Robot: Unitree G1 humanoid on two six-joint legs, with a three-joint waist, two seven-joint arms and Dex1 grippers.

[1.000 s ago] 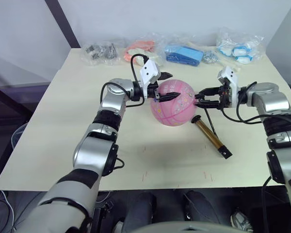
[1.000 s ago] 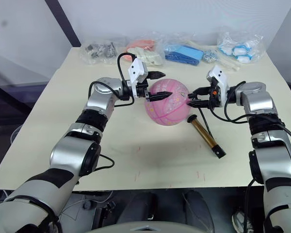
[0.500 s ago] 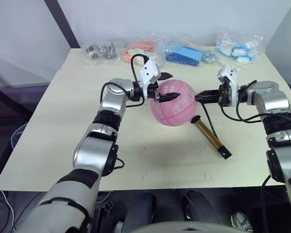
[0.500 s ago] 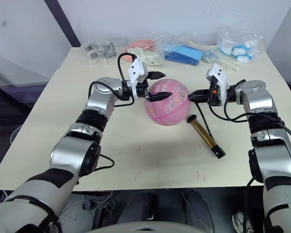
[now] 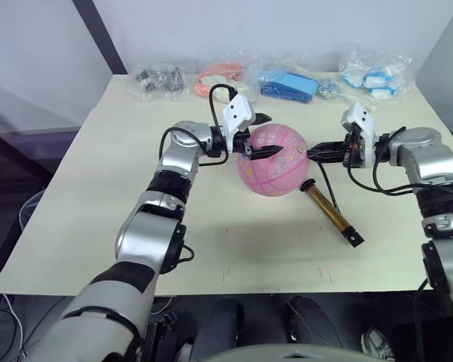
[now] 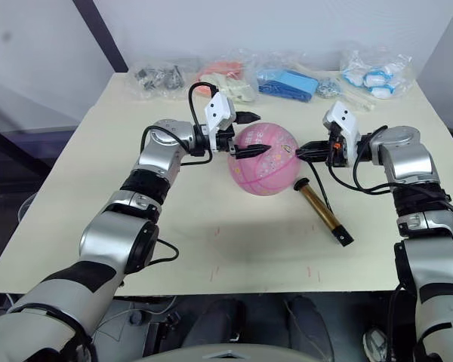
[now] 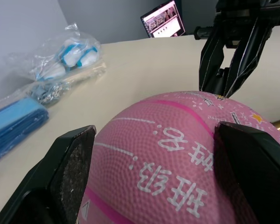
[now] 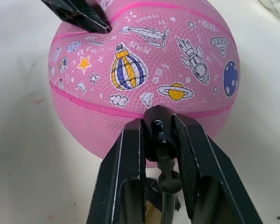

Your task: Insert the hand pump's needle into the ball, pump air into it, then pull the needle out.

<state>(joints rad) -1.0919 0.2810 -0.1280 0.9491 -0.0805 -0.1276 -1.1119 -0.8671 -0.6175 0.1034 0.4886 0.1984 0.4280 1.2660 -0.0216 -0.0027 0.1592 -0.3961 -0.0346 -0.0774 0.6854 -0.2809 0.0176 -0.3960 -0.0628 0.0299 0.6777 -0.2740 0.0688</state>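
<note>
Ball (image 5: 270, 159) is sitting near the middle of the surface (image 5: 83, 188), pink with small printed drawings, and the left claw (image 5: 258, 136) is spreading its two black fingers (image 7: 72, 163) over the top and flanks, both pads touching the rubber. The right claw (image 8: 159, 140) is pinching the small black fitting at the end of the hose (image 5: 326, 185) between its fingers, right against the ball's side just below a darker pink seam. The needle itself is hidden behind the fitting, so whether it is sitting inside the ball cannot be told. The thin hose is looping down from the fitting to the hand pump (image 5: 330, 213), which is lying flat on the surface just beside the ball on the robot's right, its bronze barrel angled away. Its handle is hard to make out. Several clear bags (image 5: 371, 72) are lying along the far edge, their contents partly blurred.
</note>
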